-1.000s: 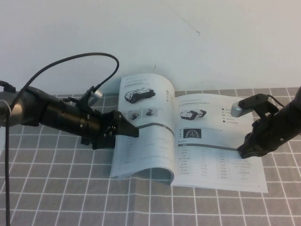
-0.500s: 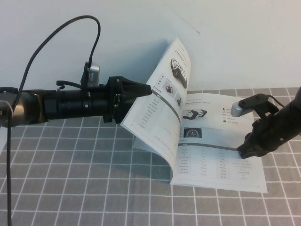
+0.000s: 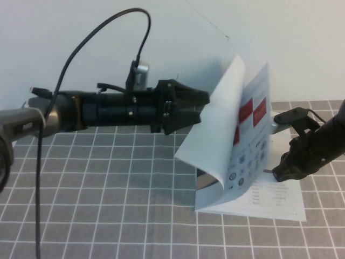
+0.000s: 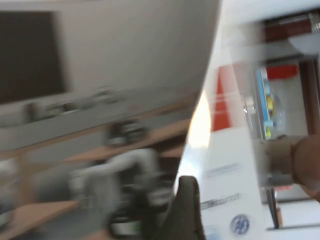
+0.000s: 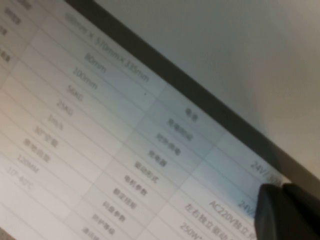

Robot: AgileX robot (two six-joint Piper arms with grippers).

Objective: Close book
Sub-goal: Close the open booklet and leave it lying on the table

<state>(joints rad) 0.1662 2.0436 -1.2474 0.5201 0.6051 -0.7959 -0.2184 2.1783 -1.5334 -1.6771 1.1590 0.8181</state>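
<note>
A thin printed manual (image 3: 245, 135) lies on the checked cloth with its left half lifted almost upright and curled over the spine. My left gripper (image 3: 206, 106) reaches in from the left at mid height, open beside that raised half. In the left wrist view one dark finger (image 4: 187, 210) lies against the white page (image 4: 225, 150). The right page (image 3: 277, 202) stays flat. My right gripper (image 3: 277, 174) is shut, its tips pressed down on that page. The right wrist view has the joined tips (image 5: 285, 212) on a printed table (image 5: 100, 125).
A grey checked cloth (image 3: 108, 205) covers the table up to a white wall (image 3: 280, 32) right behind the manual. The left arm's black cable (image 3: 81, 48) loops high above the arm. The right arm (image 3: 323, 140) comes in from the right edge.
The left gripper has swung up and rightward with the left half, from flat through tilted to nearly upright over the spine. The right gripper has stayed pressed on the right page.
</note>
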